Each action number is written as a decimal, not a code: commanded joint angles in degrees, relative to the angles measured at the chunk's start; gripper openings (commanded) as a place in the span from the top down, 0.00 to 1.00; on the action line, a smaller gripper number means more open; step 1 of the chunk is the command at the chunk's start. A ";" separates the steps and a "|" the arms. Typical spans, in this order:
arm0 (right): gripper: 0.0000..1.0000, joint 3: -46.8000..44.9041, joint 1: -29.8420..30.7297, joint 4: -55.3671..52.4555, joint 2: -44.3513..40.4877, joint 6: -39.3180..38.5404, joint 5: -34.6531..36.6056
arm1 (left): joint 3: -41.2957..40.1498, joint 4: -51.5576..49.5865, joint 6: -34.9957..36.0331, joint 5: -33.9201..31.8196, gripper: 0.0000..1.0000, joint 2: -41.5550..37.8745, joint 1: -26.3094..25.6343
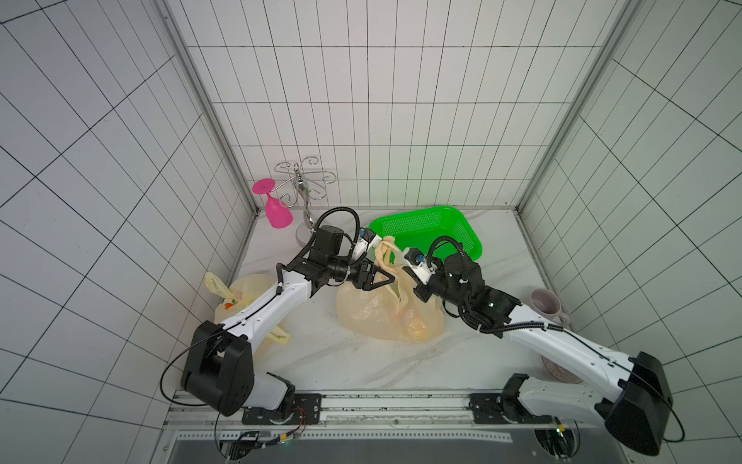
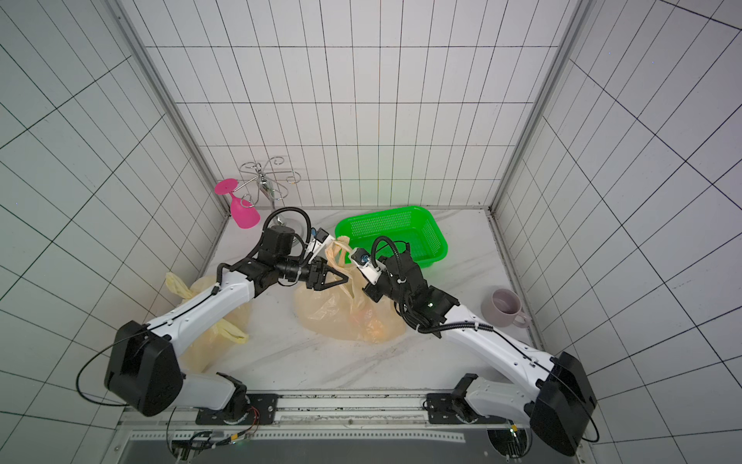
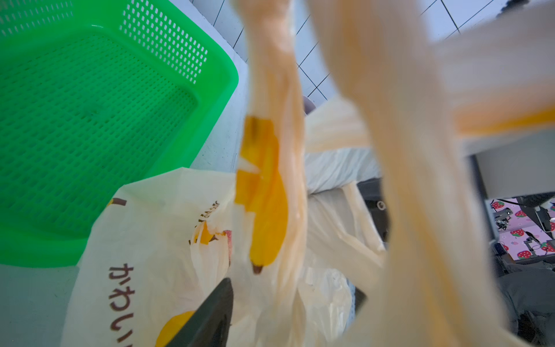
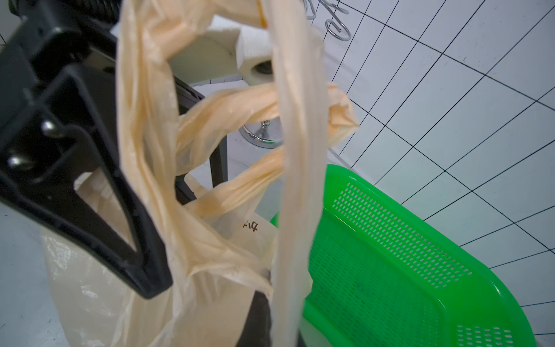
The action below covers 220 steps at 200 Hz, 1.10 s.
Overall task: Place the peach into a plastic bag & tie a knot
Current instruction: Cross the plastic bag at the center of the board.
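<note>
1. The left gripper (image 1: 387,277) is released: its black fingers (image 4: 132,228) stand apart, and a twisted handle (image 4: 150,126) of the plastic bag (image 1: 373,313) runs between them without being pinched.
2. The right gripper (image 1: 407,277) is clenched on the plastic bag's other handle. That strip rises straight out of its jaws in the right wrist view, and the plastic hides most of its fingers.
3. The two grippers face each other tip to tip, with the raised, looped handles between them.
4. The body of the plastic bag slumps on the marble tabletop (image 1: 341,361) directly beneath both grippers.
5. The peach (image 1: 419,329) is inside the plastic bag, an orange shape seen through the film, low down beneath the right gripper.
6. A green basket (image 1: 433,229) sits just beyond the right gripper's tips, beside the plastic bag.
7. A second bag (image 1: 241,293) lies under the left forearm, well to the left of the left gripper.
8. A mug (image 1: 546,305) stands beside the right forearm.
</note>
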 commanded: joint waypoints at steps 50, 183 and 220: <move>1.00 6.76 -1.94 0.59 -1.38 3.28 -5.31 | -2.95 6.08 2.23 2.46 0.30 -3.32 -0.23; 1.00 4.74 2.62 -3.69 0.19 -5.90 -17.36 | -2.11 10.70 -3.66 5.73 0.26 -1.46 -0.13; 1.00 8.64 2.58 -7.58 3.02 -6.26 -19.01 | -1.78 11.47 -1.89 8.73 0.29 -1.10 -1.35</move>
